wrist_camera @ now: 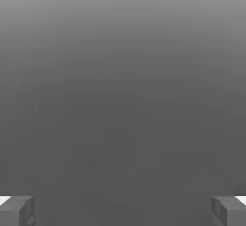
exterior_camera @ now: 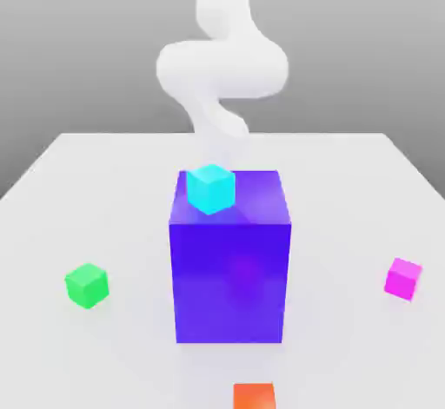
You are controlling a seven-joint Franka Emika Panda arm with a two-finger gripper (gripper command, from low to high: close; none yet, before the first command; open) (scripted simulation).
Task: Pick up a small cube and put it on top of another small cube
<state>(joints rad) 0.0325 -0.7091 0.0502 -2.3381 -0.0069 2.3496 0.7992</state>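
The small cube [exterior_camera: 403,278], glossy magenta-pink, rests on the white table toward the exterior view's right. A cyan cube [exterior_camera: 211,188] sits on top of the big blue-purple block [exterior_camera: 229,268] in the middle. My white arm [exterior_camera: 222,67] rises behind that block, well away from the magenta cube. In the hand view my gripper [wrist_camera: 123,210] is open: its two grey fingertips [wrist_camera: 18,210] stand far apart with nothing between them, facing a plain grey background.
A green cube [exterior_camera: 87,285] lies on the table [exterior_camera: 104,190] at the exterior view's left. An orange cube [exterior_camera: 254,396] sits at the near edge, partly cut off. The tall blue-purple block stands between the arm and the front of the table.
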